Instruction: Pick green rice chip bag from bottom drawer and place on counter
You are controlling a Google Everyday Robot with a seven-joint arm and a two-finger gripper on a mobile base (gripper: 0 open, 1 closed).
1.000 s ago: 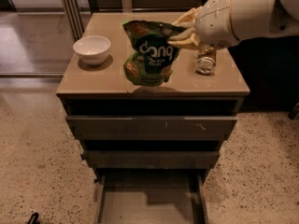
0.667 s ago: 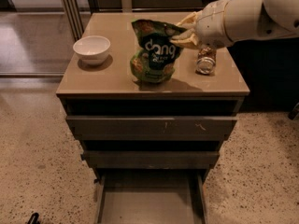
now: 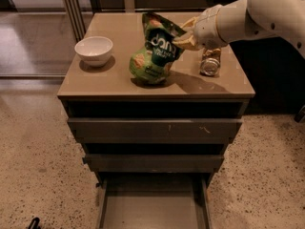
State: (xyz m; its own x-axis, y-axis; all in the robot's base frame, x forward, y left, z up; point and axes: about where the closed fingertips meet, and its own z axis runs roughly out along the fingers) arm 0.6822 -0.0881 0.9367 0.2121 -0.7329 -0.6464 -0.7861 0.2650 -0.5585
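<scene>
The green rice chip bag (image 3: 153, 53) stands upright on the tan counter (image 3: 109, 82), its bottom resting on the top near the middle. My gripper (image 3: 183, 38) reaches in from the right and is shut on the bag's upper right edge. The white arm runs off to the upper right. The bottom drawer (image 3: 152, 209) is pulled open below the cabinet and its flat grey floor is bare.
A white bowl (image 3: 94, 50) sits on the counter's left part. A metal can (image 3: 210, 61) lies on its side at the right, just under my arm. Two wider drawers (image 3: 155, 128) above the open one are slightly ajar. Speckled floor surrounds the cabinet.
The bag has moved a little away from the front edge and down until it rests on the counter. My gripper moved with it, still holding its top.
</scene>
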